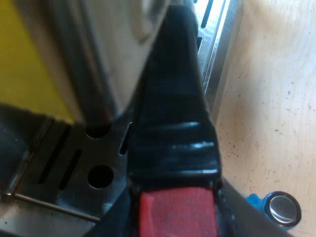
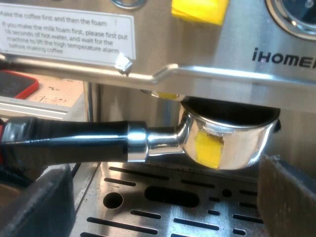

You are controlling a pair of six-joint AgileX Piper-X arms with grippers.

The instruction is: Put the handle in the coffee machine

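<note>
My left gripper (image 1: 177, 217) is closed on the holder: its black fingers (image 1: 111, 224) press in on either side of the red end (image 1: 177, 210) of the handle (image 1: 173, 98). From there the dark handle runs away toward the coffee machine (image 2: 222, 49), above the slotted drip tray (image 1: 74, 168).

In the right wrist view the holder (image 2: 232, 143) is at the machine's front. Its metal cup is not yet under the brewing head but off to its right, clear above the drip tray (image 2: 173, 197). The rim is not locked into the head. The handle (image 2: 74, 140) sticks out sideways, roughly level. A yellow patch (image 2: 208, 148) marks the side of the cup.

My right gripper (image 2: 160, 200) is wide open and holds nothing. Its two fingers (image 2: 34, 202) stand well apart over the drip tray, below the holder and not touching it.

On the machine's front I see a printed notice (image 2: 64, 34) about coffee and milk foam, a yellow tag (image 2: 200, 10) and part of a round gauge (image 2: 296, 15).

A blue tamper (image 1: 281, 207) with a metal face lies on the wooden table (image 1: 276, 98), beside the machine's base.
</note>
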